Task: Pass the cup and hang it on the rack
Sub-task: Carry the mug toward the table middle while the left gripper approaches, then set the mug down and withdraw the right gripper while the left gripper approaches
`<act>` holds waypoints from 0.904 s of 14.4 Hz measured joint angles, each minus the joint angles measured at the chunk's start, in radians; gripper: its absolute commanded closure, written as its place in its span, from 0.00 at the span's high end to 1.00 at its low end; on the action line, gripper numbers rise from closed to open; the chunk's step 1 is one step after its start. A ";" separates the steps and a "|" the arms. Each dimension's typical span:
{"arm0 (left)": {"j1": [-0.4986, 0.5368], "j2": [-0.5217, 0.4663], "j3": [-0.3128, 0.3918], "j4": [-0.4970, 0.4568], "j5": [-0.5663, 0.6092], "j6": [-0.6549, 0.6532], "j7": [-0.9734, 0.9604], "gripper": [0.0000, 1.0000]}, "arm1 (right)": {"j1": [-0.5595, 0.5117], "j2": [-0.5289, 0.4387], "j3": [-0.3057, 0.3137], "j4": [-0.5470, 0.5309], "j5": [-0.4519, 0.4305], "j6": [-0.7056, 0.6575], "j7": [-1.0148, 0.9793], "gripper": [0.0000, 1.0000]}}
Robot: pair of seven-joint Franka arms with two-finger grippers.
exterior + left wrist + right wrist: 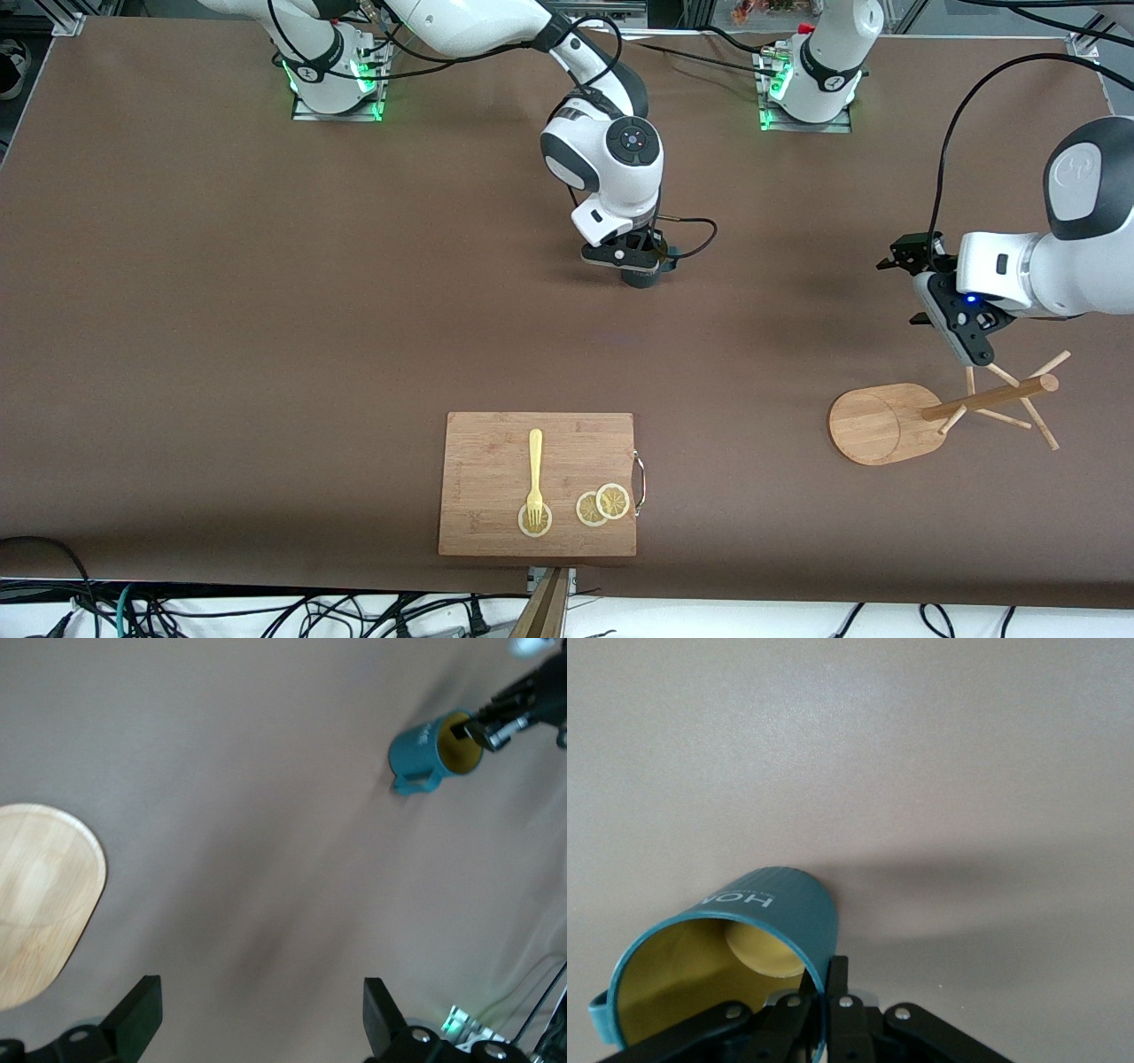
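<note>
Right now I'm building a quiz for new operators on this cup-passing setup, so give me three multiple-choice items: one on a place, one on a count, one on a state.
1. Where is the rack?
A. On the cutting board
B. Toward the left arm's end of the table
C. Under the right gripper

2. How many lemon slices lie on the cutting board?
A. One
B. Three
C. Five

3. How does the right gripper stand with the cup?
A. Shut on the cup's rim
B. Open, well above the cup
C. Nowhere near the cup

Answers:
1. B: the rack lies under the left gripper, near that arm.
2. B: one slice lies under the fork tines, and two overlap beside it.
3. A: the right wrist view shows one finger inside and one outside the cup wall.
</note>
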State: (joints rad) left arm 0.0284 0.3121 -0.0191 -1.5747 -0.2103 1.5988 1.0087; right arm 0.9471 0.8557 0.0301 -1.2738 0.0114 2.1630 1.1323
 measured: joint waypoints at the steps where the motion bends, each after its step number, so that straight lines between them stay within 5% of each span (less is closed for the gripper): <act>1: 0.000 0.000 0.000 -0.016 -0.004 0.015 0.055 1.00 | 0.000 0.000 0.000 0.001 0.000 0.000 0.001 0.34; 3: 0.000 0.000 -0.001 -0.054 -0.035 0.053 0.179 1.00 | 0.000 0.000 -0.002 0.002 0.000 0.001 0.005 0.56; 5: -0.001 0.000 -0.006 -0.101 -0.052 0.089 0.286 1.00 | -0.002 0.000 -0.006 0.012 0.000 0.000 0.006 0.60; 8: -0.002 -0.001 -0.020 -0.166 -0.073 0.132 0.402 1.00 | -0.003 -0.001 -0.008 0.047 0.000 -0.033 0.007 1.00; 13: -0.006 -0.033 -0.115 -0.302 -0.099 0.301 0.470 1.00 | -0.051 -0.068 -0.023 0.133 0.000 -0.204 0.002 1.00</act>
State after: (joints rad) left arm 0.0223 0.2788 -0.1345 -1.8766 -0.3097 1.9002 1.4785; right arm 0.8961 0.7875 0.0071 -1.1404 0.0111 1.9586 1.1347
